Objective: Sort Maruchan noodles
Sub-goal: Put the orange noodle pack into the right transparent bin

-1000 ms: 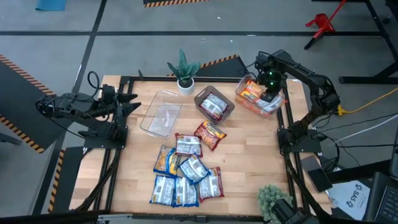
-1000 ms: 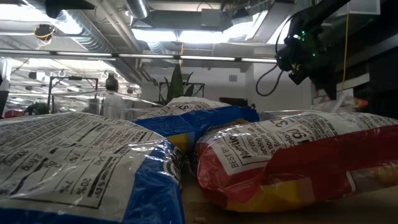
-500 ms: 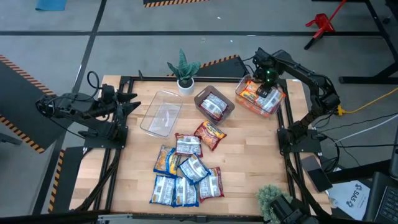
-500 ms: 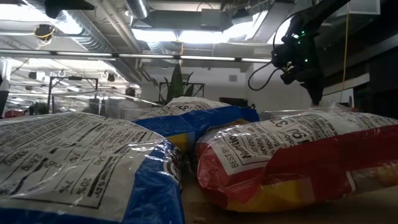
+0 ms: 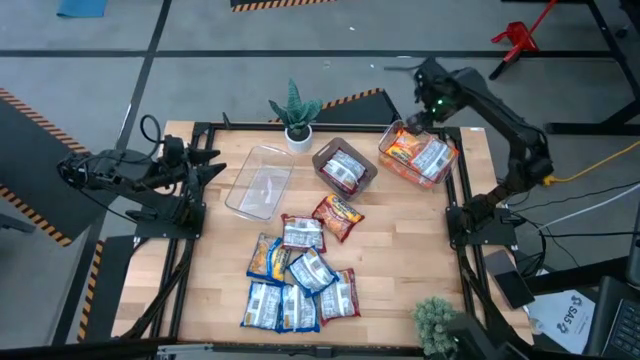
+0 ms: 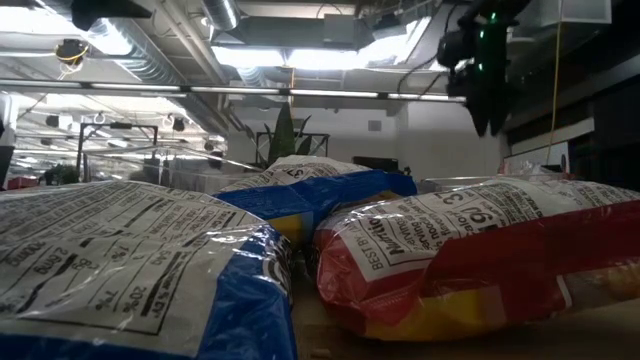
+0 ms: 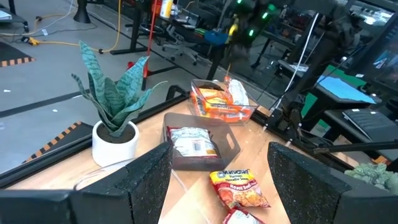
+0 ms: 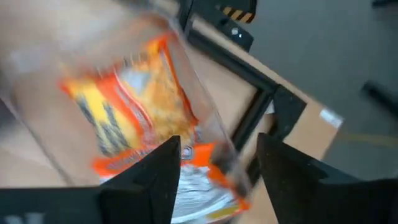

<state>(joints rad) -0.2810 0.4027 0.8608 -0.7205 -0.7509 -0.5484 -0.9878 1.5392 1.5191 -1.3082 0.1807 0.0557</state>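
I read right gripper (image 5: 428, 108) above clear bin (image 5: 385, 150) at far right corner of tabletop (image 5: 400, 260), fingers apart, empty. Orange packets (image 5: 420, 155) binned, probably two. One packet in grey bin (image 5: 322, 152). Pile (image 5: 298, 270) mid-tabletop unsorted. Left gripper (image 5: 212, 170) parked at left edge, fingers wide.

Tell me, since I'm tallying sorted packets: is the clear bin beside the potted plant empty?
Empty: the clear bin shows only bare plastic, no noodle packets inside.
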